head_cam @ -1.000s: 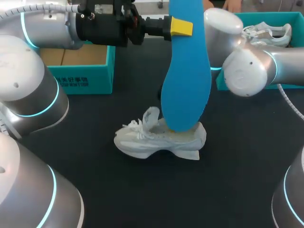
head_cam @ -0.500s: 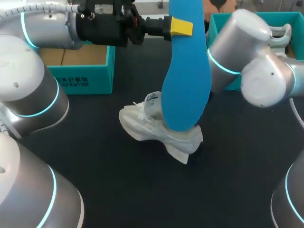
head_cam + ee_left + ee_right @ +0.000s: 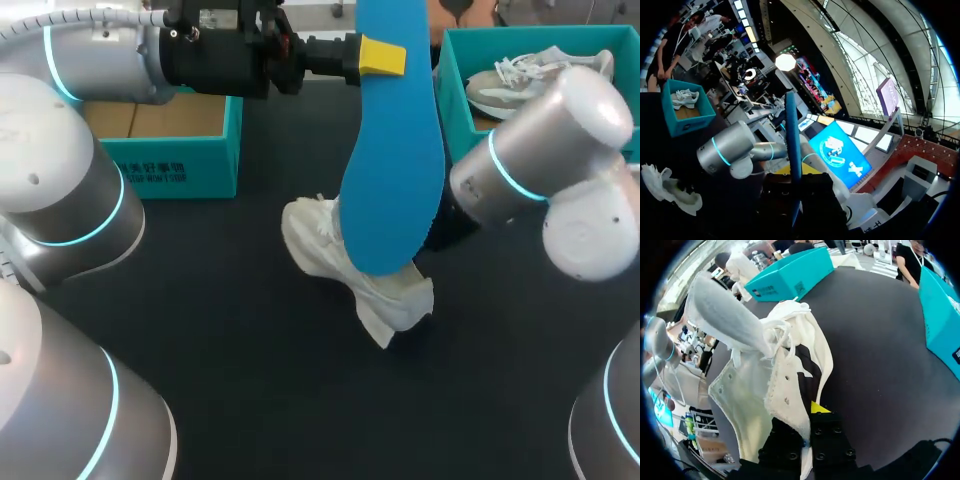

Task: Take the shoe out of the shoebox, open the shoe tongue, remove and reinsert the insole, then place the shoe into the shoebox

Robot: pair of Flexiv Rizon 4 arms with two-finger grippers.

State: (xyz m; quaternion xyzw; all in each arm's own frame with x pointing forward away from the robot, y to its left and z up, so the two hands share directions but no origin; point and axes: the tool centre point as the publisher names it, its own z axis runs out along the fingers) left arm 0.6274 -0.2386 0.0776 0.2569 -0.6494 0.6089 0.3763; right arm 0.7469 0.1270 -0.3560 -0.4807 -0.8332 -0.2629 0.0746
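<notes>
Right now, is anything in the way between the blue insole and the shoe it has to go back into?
Nothing I can see. The left claw holds the blue insole in the air near the white shoe. The right claw only pinches the shoe's edge, and the tongue is lifted away from the opening.

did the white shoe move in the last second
Yes. The white shoe has turned: its front end swung toward the left shoebox, while the blue insole stayed put.

White shoe (image 3: 315,240) tilted; blue insole (image 3: 395,150) upright above it.
</notes>
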